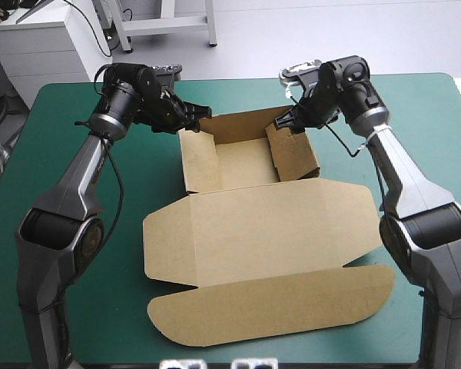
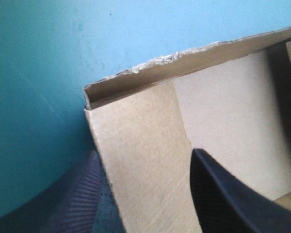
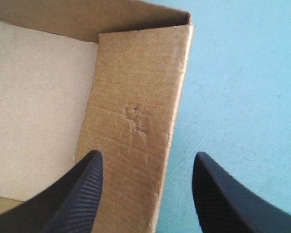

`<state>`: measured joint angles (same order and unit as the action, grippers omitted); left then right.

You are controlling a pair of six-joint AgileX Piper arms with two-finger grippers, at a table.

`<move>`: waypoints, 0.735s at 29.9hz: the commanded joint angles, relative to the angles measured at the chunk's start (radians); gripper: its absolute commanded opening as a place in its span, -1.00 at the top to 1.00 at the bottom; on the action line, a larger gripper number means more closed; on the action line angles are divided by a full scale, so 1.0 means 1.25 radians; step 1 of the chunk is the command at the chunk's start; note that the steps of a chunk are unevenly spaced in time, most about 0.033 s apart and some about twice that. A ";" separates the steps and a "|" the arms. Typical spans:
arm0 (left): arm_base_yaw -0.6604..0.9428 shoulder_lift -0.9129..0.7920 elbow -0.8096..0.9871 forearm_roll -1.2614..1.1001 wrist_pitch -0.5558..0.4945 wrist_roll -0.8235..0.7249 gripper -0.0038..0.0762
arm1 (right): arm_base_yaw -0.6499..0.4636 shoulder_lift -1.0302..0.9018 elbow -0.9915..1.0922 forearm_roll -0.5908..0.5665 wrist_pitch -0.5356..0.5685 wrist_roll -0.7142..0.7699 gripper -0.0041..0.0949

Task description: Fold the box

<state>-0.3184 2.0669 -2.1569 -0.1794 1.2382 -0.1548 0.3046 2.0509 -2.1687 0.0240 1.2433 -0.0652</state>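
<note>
You have the box (image 1: pixel 253 231) in the middle of the teal-green worktop (image 1: pixel 61 161), and by my reading it is well past halfway. Toward 12 o'clock it stands as an open tray: far wall (image 1: pixel 242 123), left wall (image 1: pixel 196 161) and right wall (image 1: pixel 296 154) are all raised. Toward 6 o'clock the lid (image 1: pixel 261 227) and its rounded end flap lie flat on the cover. Your left gripper (image 1: pixel 192 117) sits at the tray's 10 o'clock corner, fingers spread apart and astride the left wall, one inside the tray and one outside over the cover, clamping nothing. Your right gripper (image 1: pixel 288 121) sits at the 2 o'clock corner with its fingers likewise wide apart on either side of the right wall, not pinching it. What seems left is to seat the two side walls firmly; whether their tabs are locked at the base I cannot tell. No brand, label or writing can be read anywhere: the board is plain brown, with only a small dent (image 3: pixel 136 119) in the right wall and a frayed top edge on the far wall.
</note>
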 commanded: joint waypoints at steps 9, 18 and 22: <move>-0.003 -0.285 -0.027 0.037 0.038 0.153 0.92 | -0.003 -0.231 -0.026 -0.008 0.008 -0.006 0.38; -0.003 -0.523 0.127 0.084 0.038 0.207 0.92 | -0.003 -0.265 -0.020 -0.008 0.008 -0.043 0.95; -0.003 -0.643 0.282 0.149 0.014 0.208 0.92 | -0.003 -0.239 -0.020 -0.033 0.006 -0.043 0.92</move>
<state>-0.3195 1.3754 -1.8966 -0.0455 1.2400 0.1039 0.3054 1.7758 -2.1695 0.0137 1.2463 -0.1105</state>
